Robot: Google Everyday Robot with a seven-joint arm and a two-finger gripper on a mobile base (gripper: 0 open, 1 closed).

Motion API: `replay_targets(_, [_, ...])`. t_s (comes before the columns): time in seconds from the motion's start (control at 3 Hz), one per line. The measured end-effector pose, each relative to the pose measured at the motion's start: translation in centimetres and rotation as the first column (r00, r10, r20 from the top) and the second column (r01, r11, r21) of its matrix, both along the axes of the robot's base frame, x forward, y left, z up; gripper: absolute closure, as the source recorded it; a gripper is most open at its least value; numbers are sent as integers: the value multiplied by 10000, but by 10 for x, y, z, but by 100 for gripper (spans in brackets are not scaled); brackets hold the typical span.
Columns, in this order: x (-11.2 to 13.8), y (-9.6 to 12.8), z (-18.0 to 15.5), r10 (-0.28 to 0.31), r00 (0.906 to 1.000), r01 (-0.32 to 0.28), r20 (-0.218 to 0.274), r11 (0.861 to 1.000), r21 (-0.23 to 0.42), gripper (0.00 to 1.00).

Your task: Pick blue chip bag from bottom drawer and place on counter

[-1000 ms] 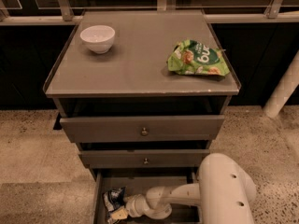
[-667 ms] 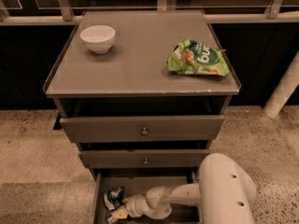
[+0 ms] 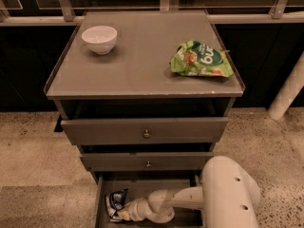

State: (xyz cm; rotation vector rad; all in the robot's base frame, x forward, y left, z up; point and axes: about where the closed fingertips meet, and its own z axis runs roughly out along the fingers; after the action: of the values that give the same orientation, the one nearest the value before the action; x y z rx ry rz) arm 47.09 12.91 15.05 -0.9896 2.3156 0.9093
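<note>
The blue chip bag point(image 3: 115, 200), dark navy with white patches, lies in the open bottom drawer point(image 3: 101, 196) at its left side. My gripper point(image 3: 122, 212) reaches into that drawer from the right, at the bag's lower right edge and touching or overlapping it. The white arm point(image 3: 228, 194) comes in from the lower right. The counter point(image 3: 142, 61) is the flat grey cabinet top above the drawers.
A white bowl point(image 3: 99, 38) stands at the counter's back left. A green snack bag point(image 3: 201, 60) lies at its right side. Two shallower drawers with knobs point(image 3: 147, 134) sit partly pulled out above the bottom drawer. A white post point(image 3: 287, 89) stands at the right.
</note>
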Motion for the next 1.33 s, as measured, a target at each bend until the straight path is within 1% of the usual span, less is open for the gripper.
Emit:
replay_targets(0.33, [-2,-2,7,296,9994,-286,-164,9980,557,100])
replay_targets(0.67, [4,-34,34,876,9961,-860,-78,9886,1236,100])
replay_targets(1.0, [8,-71,90,1164,9932,-1163,97,9792,1661,100])
replay_targets(1.33, [8,-101,155,1419,9899,-1409,64,9748,1732,100])
